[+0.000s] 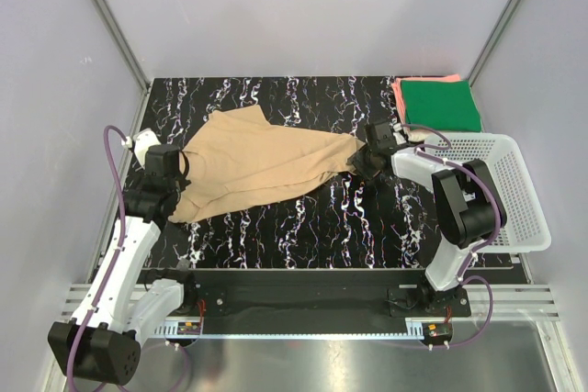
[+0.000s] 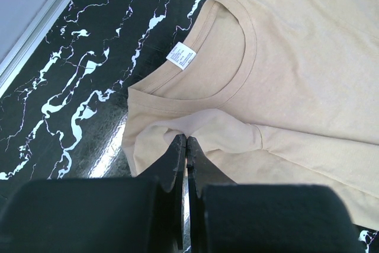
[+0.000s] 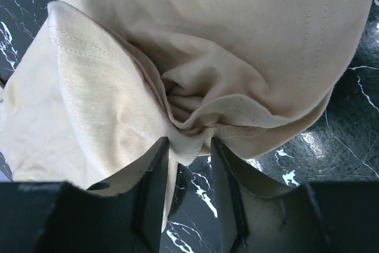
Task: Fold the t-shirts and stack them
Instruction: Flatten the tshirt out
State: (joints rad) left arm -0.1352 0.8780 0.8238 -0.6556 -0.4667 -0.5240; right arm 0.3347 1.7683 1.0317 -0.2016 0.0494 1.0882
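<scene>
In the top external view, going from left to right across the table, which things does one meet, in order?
left gripper → tan t-shirt → right gripper → white basket. The folded green shirt, farther back, overlaps the basket sideways, so it is left out.

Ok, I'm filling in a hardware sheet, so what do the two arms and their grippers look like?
The left arm and right arm have white links, bulky black joint housings and a looping purple cable each. The left gripper and right gripper have flat matte black fingers.
</scene>
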